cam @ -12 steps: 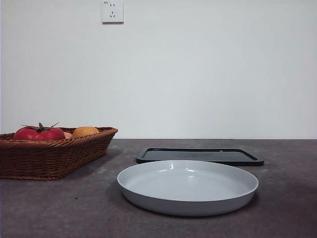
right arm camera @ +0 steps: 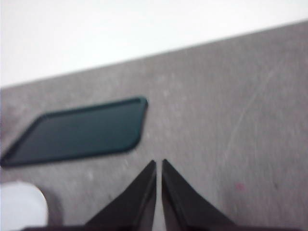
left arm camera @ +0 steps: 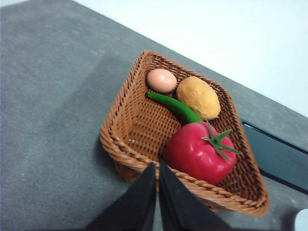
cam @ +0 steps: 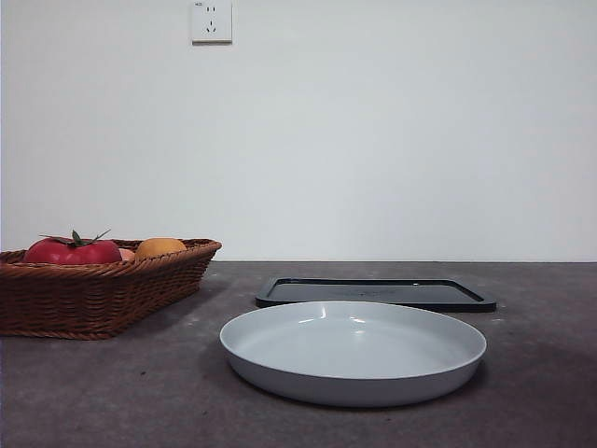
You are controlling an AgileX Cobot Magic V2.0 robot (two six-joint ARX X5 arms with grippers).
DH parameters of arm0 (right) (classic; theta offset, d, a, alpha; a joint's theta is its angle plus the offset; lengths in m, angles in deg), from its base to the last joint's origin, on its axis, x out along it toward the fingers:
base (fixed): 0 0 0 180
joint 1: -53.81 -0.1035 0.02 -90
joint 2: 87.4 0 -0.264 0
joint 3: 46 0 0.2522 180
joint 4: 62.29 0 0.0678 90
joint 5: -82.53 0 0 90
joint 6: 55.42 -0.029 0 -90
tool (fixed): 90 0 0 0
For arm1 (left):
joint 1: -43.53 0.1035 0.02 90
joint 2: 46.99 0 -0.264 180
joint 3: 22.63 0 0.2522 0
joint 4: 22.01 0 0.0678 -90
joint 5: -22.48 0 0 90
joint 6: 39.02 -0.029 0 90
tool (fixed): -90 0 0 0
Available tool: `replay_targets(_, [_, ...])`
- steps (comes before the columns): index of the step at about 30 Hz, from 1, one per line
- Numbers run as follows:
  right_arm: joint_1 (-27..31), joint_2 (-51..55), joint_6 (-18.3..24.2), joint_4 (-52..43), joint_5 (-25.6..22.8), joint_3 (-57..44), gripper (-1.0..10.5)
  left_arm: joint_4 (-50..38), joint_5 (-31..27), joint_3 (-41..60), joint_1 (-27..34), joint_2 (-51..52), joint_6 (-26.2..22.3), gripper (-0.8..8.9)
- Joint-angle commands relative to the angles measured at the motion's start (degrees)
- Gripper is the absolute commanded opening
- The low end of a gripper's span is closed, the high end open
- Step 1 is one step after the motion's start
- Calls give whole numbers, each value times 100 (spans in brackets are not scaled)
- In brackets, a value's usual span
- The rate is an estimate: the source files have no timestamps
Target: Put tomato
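The red tomato [cam: 73, 250] with a green spiky stem lies in a brown wicker basket [cam: 93, 297] at the left of the table. In the left wrist view the tomato [left arm camera: 199, 153] fills the basket's near corner [left arm camera: 126, 144]. My left gripper [left arm camera: 157, 168] is shut and empty, in front of the basket at about the height of its rim, apart from the tomato. My right gripper [right arm camera: 159, 166] is shut and empty above bare table near the black tray [right arm camera: 77, 131]. Neither arm shows in the front view.
A grey round plate [cam: 353, 351] sits at the table's middle front, with a flat black tray [cam: 376, 293] behind it. The basket also holds an orange fruit [left arm camera: 198, 97], a pale pink egg [left arm camera: 161, 80] and a green pepper [left arm camera: 176, 108].
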Motion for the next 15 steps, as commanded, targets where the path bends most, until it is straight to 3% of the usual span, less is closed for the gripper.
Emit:
replay_targets(1, [13,11,-168,-48,15,313,8,116,50,-334,11,-15,120,10])
replay_targets(9, [13,-365,-149,717,101,1427,8,614,389,-1287,11,-459,55,10])
replay_targets(15, [9,-1154,295,1373,568,2498,8,1281,1005,-2275,11,-1255,-680,10])
